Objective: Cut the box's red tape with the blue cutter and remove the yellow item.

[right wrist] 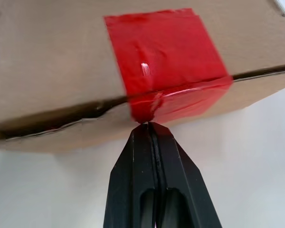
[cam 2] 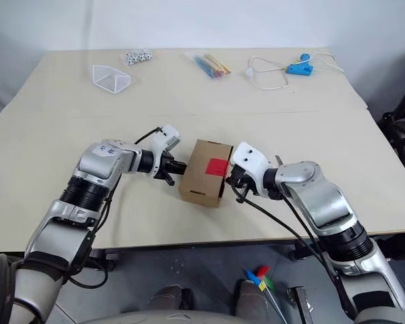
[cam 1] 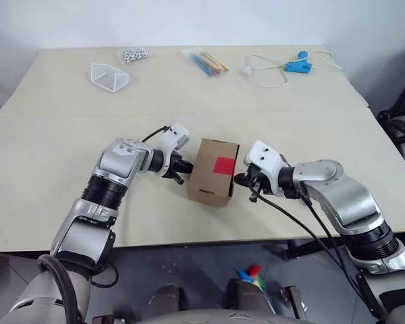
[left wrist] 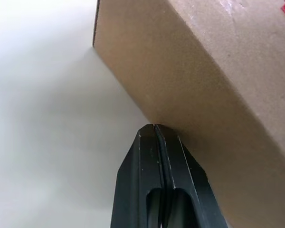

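The box (cam 1: pixel 214 171) sat closed between both grippers' shut fingertips; the red tape (right wrist: pixel 164 61) met the right pair

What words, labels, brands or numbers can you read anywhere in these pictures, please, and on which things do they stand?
None can be read.
The box: plain brown cardboard, no print visible.
The red tape: bare red, no lettering.
The small white pieces at the table's far edge have dark marks, too small to read.
The bag of coloured sticks and the light-blue tool: no label can be made out.
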### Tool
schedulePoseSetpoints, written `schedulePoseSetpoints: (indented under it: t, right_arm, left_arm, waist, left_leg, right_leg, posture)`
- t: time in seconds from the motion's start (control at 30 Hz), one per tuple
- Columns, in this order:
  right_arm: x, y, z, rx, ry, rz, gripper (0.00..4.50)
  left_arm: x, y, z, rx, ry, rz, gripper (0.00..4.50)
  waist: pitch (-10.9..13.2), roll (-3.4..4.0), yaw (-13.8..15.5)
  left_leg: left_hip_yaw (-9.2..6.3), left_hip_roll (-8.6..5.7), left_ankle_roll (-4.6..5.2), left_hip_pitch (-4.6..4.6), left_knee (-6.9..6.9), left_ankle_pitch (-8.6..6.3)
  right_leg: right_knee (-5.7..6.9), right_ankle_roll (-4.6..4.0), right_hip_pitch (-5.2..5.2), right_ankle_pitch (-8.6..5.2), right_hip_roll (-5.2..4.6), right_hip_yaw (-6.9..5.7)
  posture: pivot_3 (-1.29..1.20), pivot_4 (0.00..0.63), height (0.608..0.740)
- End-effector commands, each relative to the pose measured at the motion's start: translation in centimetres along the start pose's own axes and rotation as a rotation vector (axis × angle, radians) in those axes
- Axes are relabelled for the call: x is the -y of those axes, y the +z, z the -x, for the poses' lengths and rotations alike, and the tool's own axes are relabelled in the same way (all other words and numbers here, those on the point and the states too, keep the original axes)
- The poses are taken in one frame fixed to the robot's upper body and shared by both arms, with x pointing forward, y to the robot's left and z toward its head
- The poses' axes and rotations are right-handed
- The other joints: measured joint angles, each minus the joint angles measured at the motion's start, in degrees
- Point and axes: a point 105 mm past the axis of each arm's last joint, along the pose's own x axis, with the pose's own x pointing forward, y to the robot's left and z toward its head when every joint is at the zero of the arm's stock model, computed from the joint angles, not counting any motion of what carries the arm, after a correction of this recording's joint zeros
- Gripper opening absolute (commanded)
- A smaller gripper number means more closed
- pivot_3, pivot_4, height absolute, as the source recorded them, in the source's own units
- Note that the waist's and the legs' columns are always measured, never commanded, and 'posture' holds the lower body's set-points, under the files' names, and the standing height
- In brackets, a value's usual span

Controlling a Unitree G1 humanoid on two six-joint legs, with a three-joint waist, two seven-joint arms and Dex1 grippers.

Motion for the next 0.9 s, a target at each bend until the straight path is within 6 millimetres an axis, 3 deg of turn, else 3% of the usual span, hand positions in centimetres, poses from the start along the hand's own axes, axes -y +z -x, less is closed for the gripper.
schedulePoseSetpoints:
  t: [0.03, 0.3, 0.43, 0.5, 0.67, 0.87, 0.9]
  right_arm:
    - [1.5, 1.3, 1.4, 0.048, -0.109, 0.031, 0.02]
    - [3.1, 0.9, 2.7, 0.039, -0.2, 0.027, 0.02]
    - [5.4, 1.8, 5.3, 0.059, -0.321, 0.013, 0.18]
    - [5.2, 2.7, 6.3, 0.079, -0.323, -0.006, 0.62]
    - [4.4, 4.9, 7.8, 0.134, -0.33, -0.077, 2.31]
    - [2.2, 5.4, 7.3, 0.09, -0.3, -0.217, 4.41]
    - [2.0, 5.3, 7.0, 0.08, -0.3, -0.245, 4.47]
  left_arm:
    - [-0.6, 0.5, 1.0, 0.015, 0.028, -0.027, 0.0]
    - [-1.1, 0.0, 1.8, -0.002, 0.044, -0.042, 0.0]
    - [-2.7, 0.8, 4.0, 0.022, 0.121, -0.066, 0.0]
    - [-2.7, 2.1, 5.1, 0.053, 0.118, -0.095, 0.0]
    - [-1.0, 4.3, 6.4, 0.09, 0.031, -0.174, 0.0]
    - [1.8, 6.1, 6.6, 0.086, -0.125, -0.288, 0.0]
    - [2.0, 6.2, 6.5, 0.079, -0.142, -0.307, 0.0]
  waist:
    - [0.0, 0.0, 0.0]
    - [0.0, 0.0, 0.1]
    - [0.0, -0.01, 0.0]
    - [0.0, -0.01, 0.0]
    - [0.0, -0.01, 0.0]
    - [0.0, -0.01, 0.1]
    - [0.0, -0.01, 0.0]
  left_leg:
    - [0.0, 0.0, 0.0, 0.0, 0.0, 0.0]
    - [-0.01, 0.0, 0.0, 0.0, 0.0, 0.0]
    - [0.0, -0.01, 0.0, -0.03, 0.0, 0.0]
    - [0.0, 0.01, 0.0, -0.03, -0.01, 0.0]
    - [-0.01, 0.02, 0.0, -0.04, -0.01, 0.0]
    - [-0.01, 0.01, 0.0, -0.05, 0.01, 0.0]
    - [-0.01, 0.01, 0.0, -0.06, 0.01, 0.0]
  right_leg:
    - [0.0, 0.0, 0.0, 0.0, 0.0, 0.0]
    - [0.0, 0.0, 0.0, 0.0, 0.0, 0.0]
    - [-0.02, 0.0, -0.01, 0.0, 0.0, 0.01]
    - [-0.02, 0.0, -0.01, 0.0, 0.01, -0.01]
    - [-0.01, 0.0, -0.03, 0.0, 0.01, -0.01]
    - [0.02, 0.0, -0.04, 0.0, 0.01, -0.01]
    - [0.02, 0.0, -0.04, 0.0, 0.01, -0.01]
  posture:
    - [0.0, 0.15, 0.74]
    - [0.0, 0.15, 0.74]
    - [0.0, 0.15, 0.74]
    - [0.0, 0.15, 0.74]
    - [0.0, 0.15, 0.74]
    - [0.0, 0.15, 0.74]
    - [0.0, 0.15, 0.74]
